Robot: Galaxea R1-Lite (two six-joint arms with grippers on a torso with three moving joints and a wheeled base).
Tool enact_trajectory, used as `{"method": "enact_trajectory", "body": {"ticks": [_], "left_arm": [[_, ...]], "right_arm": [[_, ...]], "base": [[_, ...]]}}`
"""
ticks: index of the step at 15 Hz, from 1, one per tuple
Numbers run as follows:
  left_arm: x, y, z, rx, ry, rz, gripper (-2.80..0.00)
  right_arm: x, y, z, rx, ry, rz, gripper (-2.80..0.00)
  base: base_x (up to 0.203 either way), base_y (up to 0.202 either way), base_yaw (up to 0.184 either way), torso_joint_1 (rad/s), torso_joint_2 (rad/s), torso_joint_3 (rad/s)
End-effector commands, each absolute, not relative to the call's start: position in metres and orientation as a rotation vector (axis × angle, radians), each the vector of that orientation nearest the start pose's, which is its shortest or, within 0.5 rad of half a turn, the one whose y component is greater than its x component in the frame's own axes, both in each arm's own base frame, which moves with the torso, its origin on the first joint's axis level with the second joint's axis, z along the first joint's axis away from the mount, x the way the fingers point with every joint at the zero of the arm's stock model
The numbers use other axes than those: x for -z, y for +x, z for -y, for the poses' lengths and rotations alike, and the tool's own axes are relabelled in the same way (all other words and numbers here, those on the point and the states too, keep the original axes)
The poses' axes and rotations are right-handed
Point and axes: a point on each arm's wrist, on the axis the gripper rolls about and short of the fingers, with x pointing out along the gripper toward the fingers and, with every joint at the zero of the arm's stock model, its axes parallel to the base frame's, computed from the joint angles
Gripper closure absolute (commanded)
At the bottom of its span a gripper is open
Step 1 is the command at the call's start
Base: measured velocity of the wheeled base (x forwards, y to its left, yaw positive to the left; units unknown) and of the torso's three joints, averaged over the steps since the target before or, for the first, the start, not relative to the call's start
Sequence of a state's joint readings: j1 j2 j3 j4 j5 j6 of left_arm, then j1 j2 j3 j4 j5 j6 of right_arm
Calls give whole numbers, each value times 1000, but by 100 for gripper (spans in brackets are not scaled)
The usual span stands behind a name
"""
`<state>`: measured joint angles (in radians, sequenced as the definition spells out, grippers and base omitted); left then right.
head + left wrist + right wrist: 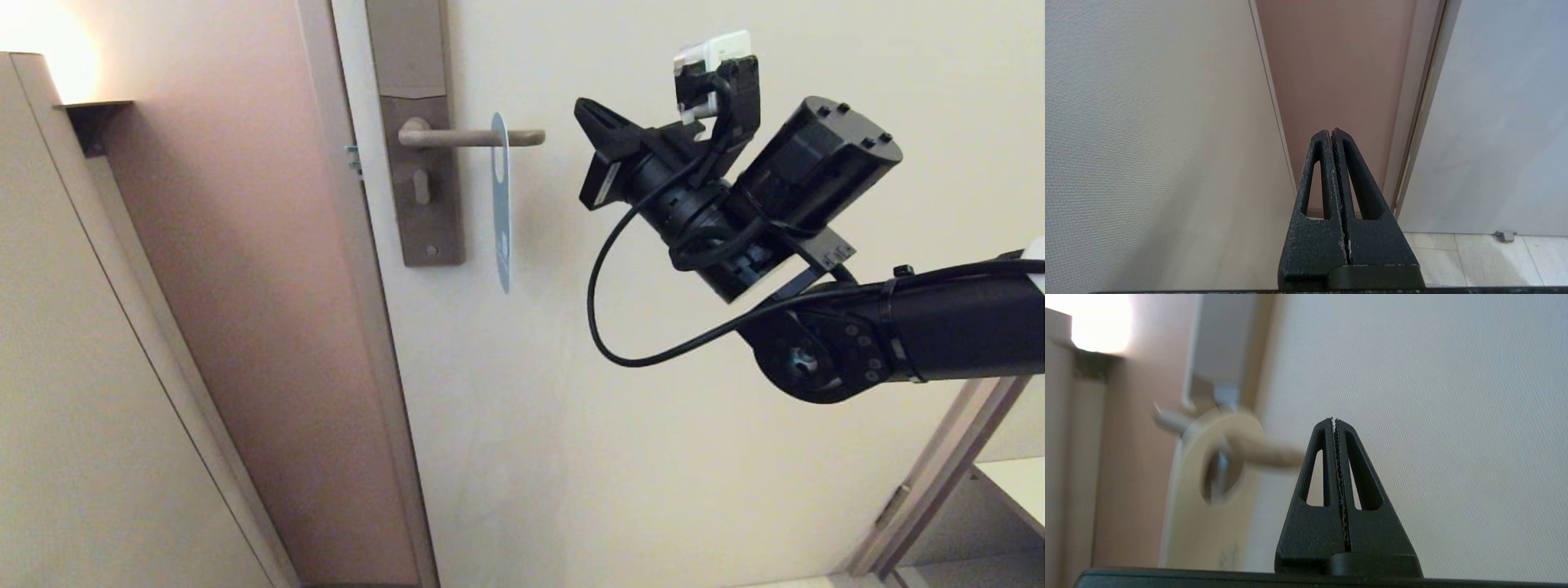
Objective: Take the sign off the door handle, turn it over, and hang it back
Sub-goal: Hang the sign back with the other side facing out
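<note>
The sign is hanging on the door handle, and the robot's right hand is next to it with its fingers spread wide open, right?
Not quite. The sign does hang on the door handle, and the right hand is beside it without touching. But its fingers are pressed together, not spread, as the right wrist view shows.

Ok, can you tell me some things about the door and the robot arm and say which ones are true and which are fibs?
1. The sign hangs on the door handle. True.
2. The right gripper is holding the sign. False: it is beside the handle's free end, jaws shut on nothing.
3. The left gripper has its jaws shut. True.
4. The sign lies on the floor. False: the handle passes through its hole.
</note>
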<state>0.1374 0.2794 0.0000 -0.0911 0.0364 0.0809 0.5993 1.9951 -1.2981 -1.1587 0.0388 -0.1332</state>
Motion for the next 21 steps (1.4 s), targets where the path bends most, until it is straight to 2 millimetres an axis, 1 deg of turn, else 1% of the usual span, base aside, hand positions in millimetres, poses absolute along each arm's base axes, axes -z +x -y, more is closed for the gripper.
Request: {"method": "enact_trajectory", "body": {"ticks": [1,3,6,9,12,14,18,21], "left_arm": [[-88,1,-1,-165,72,-193,0],[-88,1,-1,-167,71,-194,0],[-88,1,-1,-167,71,-194,0],[-88,1,-1,-167,71,-194,0],[-88,1,-1,-167,71,-194,0],[-88,1,-1,-167,71,-194,0],[-88,1,-1,-167,71,-194,0],[-88,1,-1,-167,71,-194,0]], "right_arm": [[-255,329,-219,-585,-12,457,0],[-234,329,-213,-581,-37,377,0],[-209,330,-212,-590,-67,259,0],[-190,334,-221,-611,-82,183,0],[-178,333,-235,-643,-86,158,0],[-176,333,-241,-657,-86,154,0],[-187,338,-248,-662,-84,168,0],[-191,340,-251,-662,-73,187,0]], "base": [[0,0,0,0,0,0],[0,0,0,0,0,0],[0,0,0,0,0,0],[0,0,0,0,0,0],[0,0,0,0,0,0],[0,0,0,0,0,0],[0,0,0,0,0,0],[0,0,0,0,0,0]]}}
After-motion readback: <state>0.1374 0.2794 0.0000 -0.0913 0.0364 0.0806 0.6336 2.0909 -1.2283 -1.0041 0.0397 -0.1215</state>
